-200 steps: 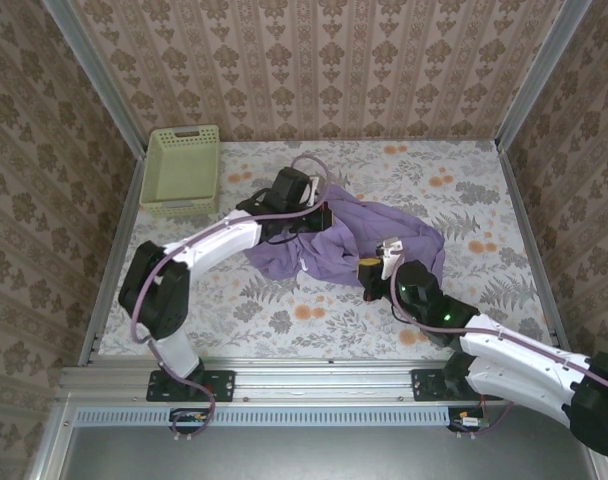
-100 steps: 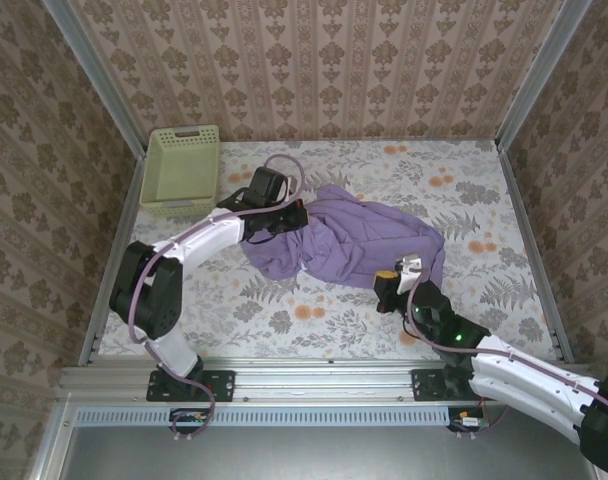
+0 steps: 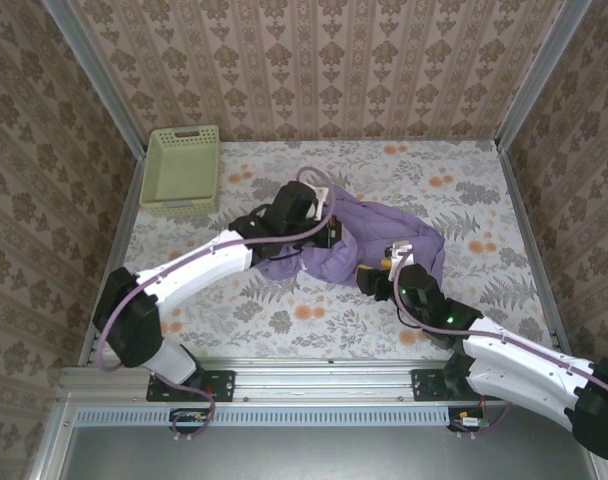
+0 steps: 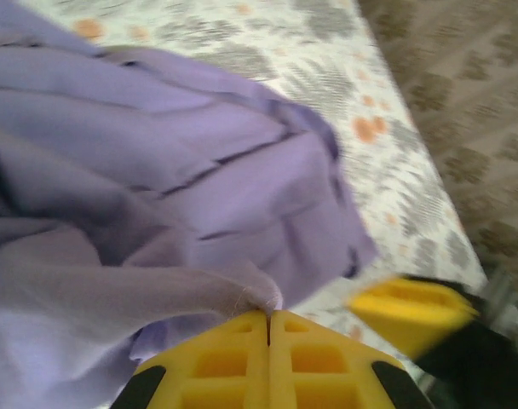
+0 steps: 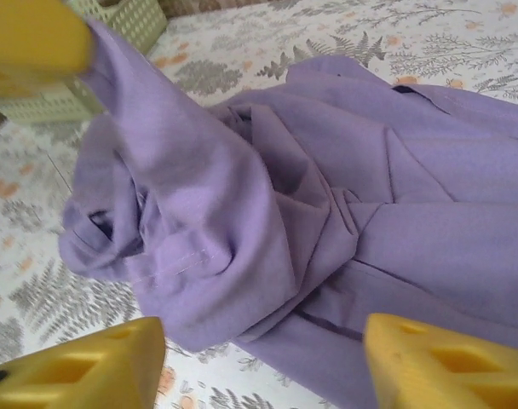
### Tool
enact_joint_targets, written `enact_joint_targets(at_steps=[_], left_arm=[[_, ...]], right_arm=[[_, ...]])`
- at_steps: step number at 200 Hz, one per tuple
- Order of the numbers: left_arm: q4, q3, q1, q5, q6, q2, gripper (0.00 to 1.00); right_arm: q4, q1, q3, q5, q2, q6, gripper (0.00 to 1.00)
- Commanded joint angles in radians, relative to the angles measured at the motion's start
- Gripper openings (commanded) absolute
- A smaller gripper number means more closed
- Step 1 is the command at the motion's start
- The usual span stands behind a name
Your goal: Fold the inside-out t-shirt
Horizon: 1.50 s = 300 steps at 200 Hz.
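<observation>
The inside-out t-shirt (image 3: 399, 238) is a crumpled lavender heap in the middle of the floral table. My left gripper (image 3: 329, 233) is shut on a fold of it and holds that fold raised; in the left wrist view the yellow fingertips (image 4: 268, 313) pinch the purple cloth (image 4: 199, 162). My right gripper (image 3: 377, 270) stands open at the shirt's near edge. In the right wrist view its fingers (image 5: 80, 366) flank the shirt's hem (image 5: 327, 196) with nothing between them, and the cloth rises to the left gripper's finger (image 5: 29, 38).
A pale green basket (image 3: 182, 168) stands at the back left corner, also in the right wrist view as the basket (image 5: 127, 19). Patterned walls enclose the table on three sides. Bare floral tabletop (image 3: 234, 300) lies in front of the shirt.
My right gripper has opened, shifting slightly left and away. My left gripper has carried its fold of cloth to the right, bunching the shirt.
</observation>
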Motion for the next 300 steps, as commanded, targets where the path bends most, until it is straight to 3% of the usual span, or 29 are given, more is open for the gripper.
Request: enact_joint_targets(at_steps=[1, 15, 49, 75, 95, 114, 147, 181, 200, 217, 244, 258, 273, 300], left_arm=[[0.022, 0.04, -0.053, -0.054, 0.062, -0.035, 0.0], [0.025, 0.044, -0.056, -0.031, 0.075, -0.017, 0.05], [0.043, 0.004, -0.047, -0.019, 0.098, -0.028, 0.24], [0.038, -0.058, -0.012, -0.039, 0.136, -0.095, 0.46], [-0.027, -0.114, 0.081, -0.092, 0.141, -0.144, 0.57], [-0.179, -0.118, 0.196, -0.219, 0.146, -0.125, 0.68], [-0.214, -0.14, 0.354, -0.24, 0.175, -0.005, 0.77], [-0.217, -0.1, 0.427, -0.279, 0.17, 0.185, 0.82], [-0.214, -0.058, 0.465, -0.297, 0.166, 0.294, 0.8], [-0.206, -0.029, 0.483, -0.251, 0.159, 0.364, 0.65], [-0.165, -0.047, 0.483, -0.196, 0.151, 0.334, 0.29], [-0.17, -0.059, 0.486, -0.213, 0.149, 0.269, 0.12], [-0.196, -0.062, 0.493, -0.244, 0.149, 0.17, 0.0], [-0.249, -0.078, 0.503, -0.317, 0.134, -0.079, 0.0]], right_arm=[[0.042, -0.008, 0.01, -0.047, 0.017, -0.002, 0.79], [0.081, -0.009, 0.006, -0.086, 0.033, -0.018, 0.89], [0.144, -0.009, -0.003, -0.107, 0.053, -0.027, 0.99], [0.167, -0.01, 0.018, -0.088, 0.109, -0.023, 1.0], [0.144, -0.013, 0.068, -0.057, 0.187, -0.011, 1.0], [0.083, -0.024, 0.132, -0.006, 0.276, 0.028, 1.0], [-0.032, -0.043, 0.24, 0.018, 0.448, 0.082, 1.0], [-0.119, -0.043, 0.332, -0.036, 0.651, 0.122, 1.0], [-0.155, -0.041, 0.382, -0.088, 0.754, 0.131, 0.94], [-0.208, -0.043, 0.415, -0.065, 0.81, 0.144, 0.78], [-0.273, -0.072, 0.418, 0.039, 0.783, 0.144, 0.23], [-0.288, -0.108, 0.42, 0.053, 0.731, 0.113, 0.07], [-0.297, -0.144, 0.439, 0.05, 0.674, 0.061, 0.0], [-0.359, -0.212, 0.556, 0.057, 0.621, -0.004, 0.0]])
